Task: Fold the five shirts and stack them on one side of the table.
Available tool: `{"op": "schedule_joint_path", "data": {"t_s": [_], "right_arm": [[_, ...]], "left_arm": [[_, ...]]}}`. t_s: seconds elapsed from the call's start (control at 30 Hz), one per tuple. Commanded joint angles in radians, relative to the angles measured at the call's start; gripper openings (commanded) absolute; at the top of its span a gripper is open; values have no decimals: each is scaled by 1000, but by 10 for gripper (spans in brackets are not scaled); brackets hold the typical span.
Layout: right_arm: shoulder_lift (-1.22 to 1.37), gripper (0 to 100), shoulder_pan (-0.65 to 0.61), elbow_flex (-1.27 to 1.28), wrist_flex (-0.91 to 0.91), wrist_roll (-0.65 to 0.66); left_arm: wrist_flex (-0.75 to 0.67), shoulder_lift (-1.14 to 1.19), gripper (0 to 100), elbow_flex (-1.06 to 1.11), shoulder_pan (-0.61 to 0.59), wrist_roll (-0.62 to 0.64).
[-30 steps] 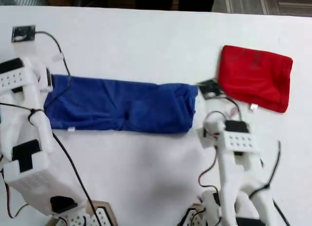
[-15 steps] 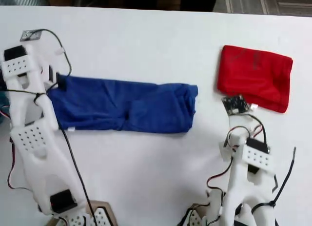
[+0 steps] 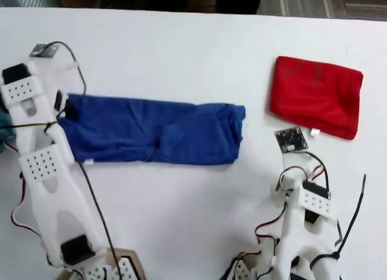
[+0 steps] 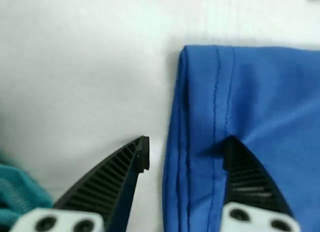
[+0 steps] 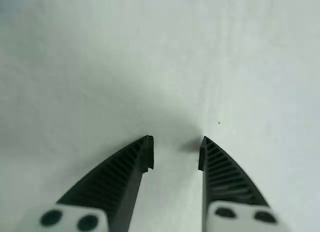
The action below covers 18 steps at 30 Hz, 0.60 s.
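Observation:
A blue shirt (image 3: 151, 132), folded into a long strip, lies across the middle left of the table. A red shirt (image 3: 317, 95) lies folded at the back right. My left gripper (image 4: 186, 144) is open at the blue shirt's left end (image 4: 250, 106). One finger rests on the cloth and the other is over bare table beside the hem. In the high view the left gripper (image 3: 65, 107) sits at that same end. My right gripper (image 5: 176, 141) is open over bare white table, holding nothing. The right arm (image 3: 305, 201) stands at the front right, below the red shirt.
A bit of teal cloth (image 4: 20, 192) shows at the table's left edge, next to the left arm. Cables trail from both arms (image 3: 91, 195). The white table (image 3: 181, 44) has free room at the back and in the front middle.
The left arm has stretched out and settled its gripper at the blue shirt's left end. The right arm has drawn back from the shirt's right end toward the front right.

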Motion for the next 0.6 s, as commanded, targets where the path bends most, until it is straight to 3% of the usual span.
{"op": "schedule_joint_path", "data": {"t_s": [0.0, 0.27, 0.57], "right_arm": [[-28, 156, 2, -3, -13, -3], [-28, 156, 2, -3, -13, -5], [-28, 156, 1, -2, -13, -5]], "left_arm": [[38, 0, 255, -16, 29, -57], [37, 3, 24, -15, 26, -64], [43, -14, 24, -25, 2, -64]]}}
